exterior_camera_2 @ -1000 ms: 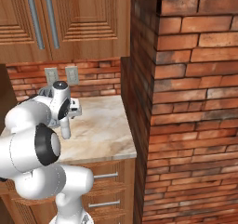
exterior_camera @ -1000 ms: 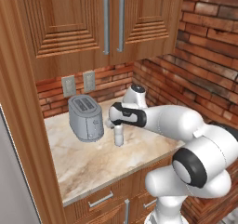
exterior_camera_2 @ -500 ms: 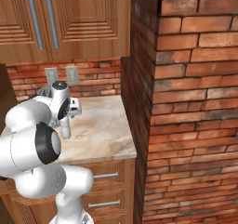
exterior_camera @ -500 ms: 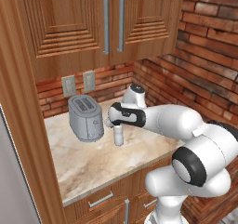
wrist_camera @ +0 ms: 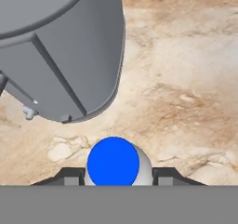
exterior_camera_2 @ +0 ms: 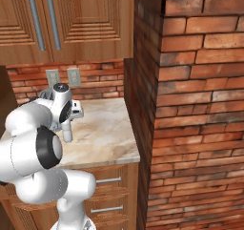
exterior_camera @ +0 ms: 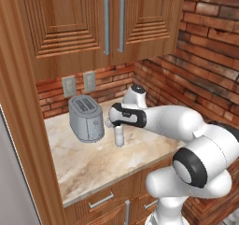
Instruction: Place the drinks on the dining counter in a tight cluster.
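Bottle: the slim white bottle (exterior_camera: 119, 136) with a blue cap (wrist_camera: 113, 161) stands upright on the small marbled counter (exterior_camera: 98, 165), just beside the toaster (exterior_camera: 86, 118) and not yet on the dining counter.
Gripper: the gripper (exterior_camera: 118, 127) sits directly over the bottle's top; in the hand view 1 dark tip (wrist_camera: 70, 175) shows on each side of the cap.
Fingers: narrowed around the bottle's neck, but whether they already press on it cannot be told.
Risk 1: the bottle looks tall, narrow and smooth, so a grip high at the cap could likely let it swing or slip when lifted.
Risk 2: the toaster is close, so a sideways pull toward it could knock the bottle against the steel side.
Materials: the toaster is a rounded, dull grey metal box with 2 slots; the counter is beige veined stone with a matte look; brick wall (exterior_camera_2: 190, 105) and ribbed wood cabinets (exterior_camera: 93, 28) surround it.
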